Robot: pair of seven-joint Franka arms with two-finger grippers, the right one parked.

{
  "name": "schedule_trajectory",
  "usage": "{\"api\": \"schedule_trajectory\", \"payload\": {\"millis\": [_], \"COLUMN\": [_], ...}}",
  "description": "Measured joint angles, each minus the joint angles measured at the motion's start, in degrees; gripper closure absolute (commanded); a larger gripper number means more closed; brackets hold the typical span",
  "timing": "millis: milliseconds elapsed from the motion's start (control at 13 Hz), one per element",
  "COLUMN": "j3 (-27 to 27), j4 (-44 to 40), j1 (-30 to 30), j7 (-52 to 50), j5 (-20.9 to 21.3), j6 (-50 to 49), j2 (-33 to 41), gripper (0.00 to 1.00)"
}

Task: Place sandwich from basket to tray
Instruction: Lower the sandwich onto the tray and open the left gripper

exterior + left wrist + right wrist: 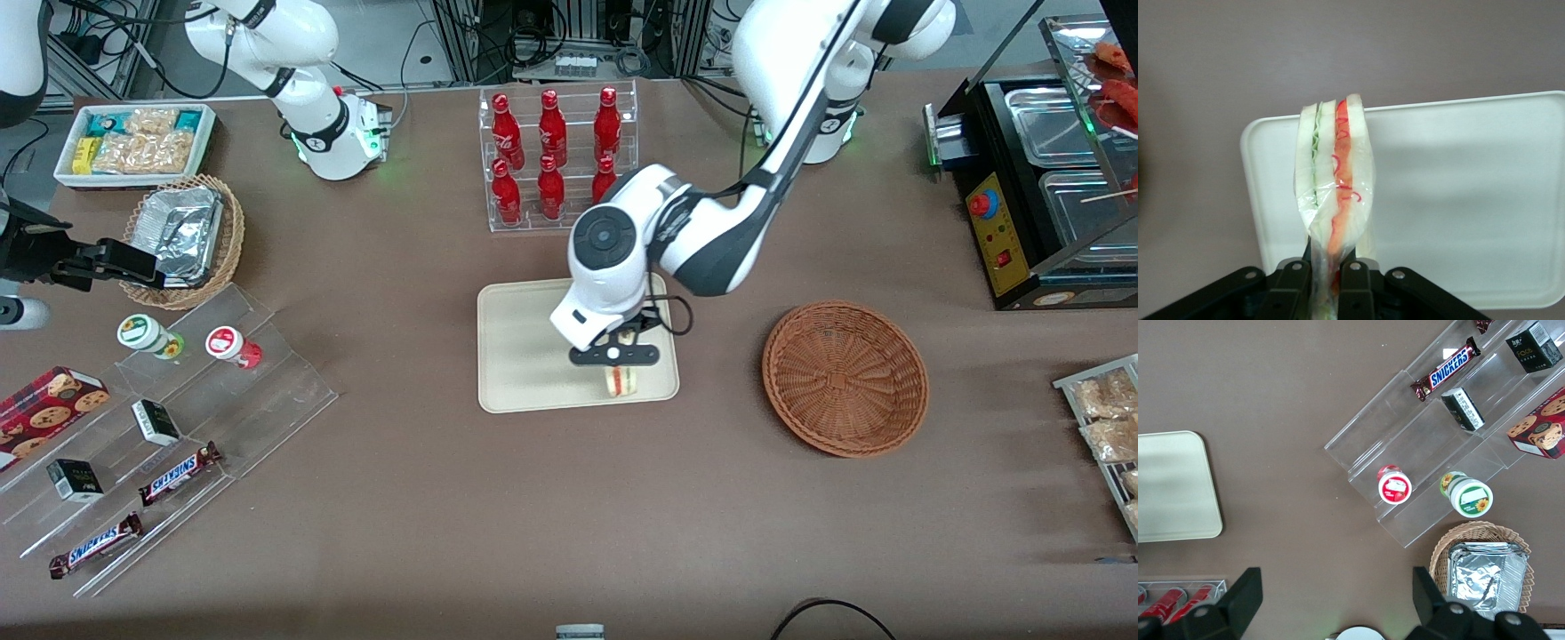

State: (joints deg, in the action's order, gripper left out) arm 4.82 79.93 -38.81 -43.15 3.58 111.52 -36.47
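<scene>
The wrapped sandwich (621, 380) (1335, 187), pale bread with green and red filling, is over the cream tray (524, 356) (1471, 200) at the corner nearest the front camera and the basket. My left gripper (620, 364) (1327, 287) is shut on the sandwich's narrow end, above the tray. Whether the sandwich touches the tray cannot be told. The reddish-brown wicker basket (845, 378) sits empty beside the tray, toward the working arm's end of the table.
A clear rack of red bottles (556, 156) stands farther from the front camera than the tray. An acrylic stepped shelf with snacks (151, 427), a tan basket with foil container (182, 236) and a white snack bin (133, 142) lie toward the parked arm's end. A black warmer (1040, 178) stands at the working arm's end.
</scene>
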Motion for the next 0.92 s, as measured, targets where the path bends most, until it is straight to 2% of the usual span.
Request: {"api": "schedule_trajectory", "payload": {"millis": [462,538,615,692,923], "j3": [0.0,0.0,0.0,0.0,-0.1], "j4": [-1.8,-2.2,-2.4,-2.5,-2.8], "j1": [-4.7,-5.2,-5.7,-6.1,-6.2], "j7": [-3.7,-4.2,-4.3,-4.3,-4.3], "j5": [0.0,0.0,0.0,0.0,0.0], "j6": [6.5,6.9,7.0,7.0,6.9], "j2": [-6.9,-7.9,-8.7,-9.1,-9.3], "gripper": [1.0,0.9,0.33,0.0,0.0]}}
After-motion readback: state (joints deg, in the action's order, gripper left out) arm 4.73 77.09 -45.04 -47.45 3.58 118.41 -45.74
